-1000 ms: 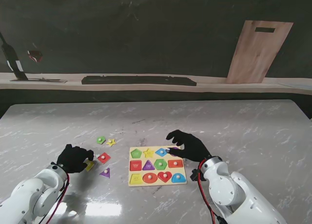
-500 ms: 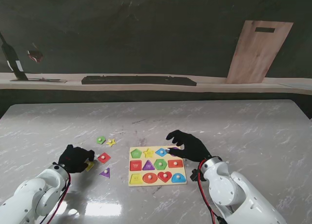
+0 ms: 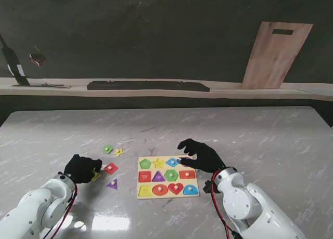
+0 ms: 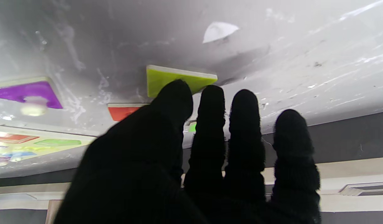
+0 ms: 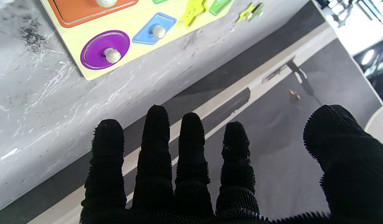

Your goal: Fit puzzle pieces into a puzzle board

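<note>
The wooden puzzle board (image 3: pixel 152 170) lies on the marble table in front of me with several coloured pieces seated in it. My right hand (image 3: pixel 200 155) hovers open over its far right corner, fingers spread beside the purple circle (image 5: pixel 105 49) and blue diamond (image 5: pixel 154 28). Left of the board lie loose pieces: a red one (image 3: pixel 111 168), a purple triangle (image 3: pixel 112 184), a green one (image 3: pixel 107 149) and a yellow star (image 3: pixel 119 151). My left hand (image 3: pixel 82 168) reaches over a flat yellow-green piece (image 4: pixel 166 81). Its fingertips (image 4: pixel 175 93) are at the piece's edge, and the piece rests on the table.
A wooden cutting board (image 3: pixel 274 54) leans on the dark wall at the back right. A long black bar (image 3: pixel 148 85) lies on the ledge behind the table. A dark stand (image 3: pixel 13 65) is at the back left.
My left hand has sunk a little and closed slightly over the yellow-green piece. The right hand and the pieces have stayed where they were.
</note>
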Robot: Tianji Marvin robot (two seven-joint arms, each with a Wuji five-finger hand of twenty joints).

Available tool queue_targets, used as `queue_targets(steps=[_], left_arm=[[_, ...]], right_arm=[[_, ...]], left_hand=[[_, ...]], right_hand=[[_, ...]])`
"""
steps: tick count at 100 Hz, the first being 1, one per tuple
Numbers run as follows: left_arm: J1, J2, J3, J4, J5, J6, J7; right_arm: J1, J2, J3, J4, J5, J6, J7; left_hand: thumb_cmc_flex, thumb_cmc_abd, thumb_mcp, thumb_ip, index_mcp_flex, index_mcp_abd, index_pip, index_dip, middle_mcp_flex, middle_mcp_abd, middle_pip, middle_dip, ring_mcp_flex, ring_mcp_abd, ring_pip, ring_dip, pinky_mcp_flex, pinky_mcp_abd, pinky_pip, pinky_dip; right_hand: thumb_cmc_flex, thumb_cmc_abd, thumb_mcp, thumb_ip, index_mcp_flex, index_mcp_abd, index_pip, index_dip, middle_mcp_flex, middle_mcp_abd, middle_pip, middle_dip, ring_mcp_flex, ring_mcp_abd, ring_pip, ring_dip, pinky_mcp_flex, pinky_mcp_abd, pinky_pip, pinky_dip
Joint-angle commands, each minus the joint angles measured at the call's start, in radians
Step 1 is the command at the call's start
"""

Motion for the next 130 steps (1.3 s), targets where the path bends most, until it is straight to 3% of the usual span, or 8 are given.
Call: queue_targets(steps=[1, 22, 56, 95, 130], left_arm=[[0.012, 0.004, 0.002, 0.006, -0.007, -0.005, -0.036], [0.015, 0.004, -0.002, 0.000, -0.016, -0.012, -0.053], [0.010, 0.002, 0.003, 0.006, -0.018, -0.003, -0.041], [0.013, -0.006, 0.013, -0.004, -0.026, 0.046, -0.008], [0.043, -0.016, 0.004, -0.076, -0.046, 0.100, -0.037]], right_arm=[[-0.008, -0.001, -0.001, -0.007, -0.004, 0.001, -0.002], [-0.010, -0.001, 0.002, -0.009, -0.004, 0.001, -0.003], [-0.012, -0.001, 0.004, -0.011, -0.005, 0.000, -0.004], [-0.012, -0.001, 0.004, -0.012, -0.004, 0.002, -0.004], [-0.010, -0.002, 0.003, -0.010, 0.001, 0.004, -0.003]], left_hand=[[-0.007, -0.066, 0.019, -0.073, 0.055, 0.014, 0.077, 0.007, 0.043, 0.009, 0.046, 0.000, 0.026, -0.030, 0.038, -0.002, 0.009, -0.092, 0.051, 0.011], [-0.066, -0.096, 0.093, -0.110, 0.066, 0.053, 0.093, 0.046, 0.064, 0.023, 0.109, 0.019, 0.048, -0.028, 0.089, -0.013, 0.037, -0.071, 0.092, 0.030], [-0.134, -0.128, 0.147, -0.110, 0.111, 0.097, 0.117, 0.026, 0.073, 0.058, 0.230, -0.062, 0.103, -0.011, 0.152, -0.052, 0.101, -0.034, 0.146, 0.051], [-0.201, -0.188, 0.326, -0.072, 0.132, 0.101, 0.151, 0.072, 0.106, 0.086, 0.301, -0.050, 0.150, 0.001, 0.221, -0.047, 0.159, -0.011, 0.206, 0.064], [-0.205, -0.174, 0.343, -0.043, 0.118, 0.118, 0.152, 0.103, 0.101, 0.098, 0.317, -0.036, 0.156, 0.008, 0.237, -0.047, 0.170, 0.001, 0.219, 0.069]], right_hand=[[-0.037, 0.012, -0.013, 0.037, 0.004, -0.028, -0.020, 0.014, 0.017, -0.030, 0.002, 0.005, 0.020, -0.022, 0.010, 0.007, -0.006, 0.008, 0.005, 0.019], [-0.034, 0.011, -0.012, 0.038, 0.004, -0.029, -0.021, 0.014, 0.016, -0.029, 0.002, 0.005, 0.020, -0.020, 0.011, 0.007, -0.006, 0.008, 0.005, 0.019], [-0.034, 0.011, -0.012, 0.038, 0.004, -0.029, -0.021, 0.014, 0.016, -0.029, 0.002, 0.005, 0.020, -0.020, 0.011, 0.007, -0.006, 0.008, 0.005, 0.019], [-0.036, 0.013, -0.012, 0.038, 0.002, -0.034, -0.024, 0.013, 0.014, -0.027, 0.001, 0.005, 0.018, -0.021, 0.010, 0.007, -0.007, 0.008, 0.005, 0.019], [-0.034, 0.014, -0.013, 0.038, 0.000, -0.034, -0.026, 0.011, 0.014, -0.027, 0.001, 0.005, 0.017, -0.019, 0.010, 0.007, -0.007, 0.007, 0.006, 0.019]])
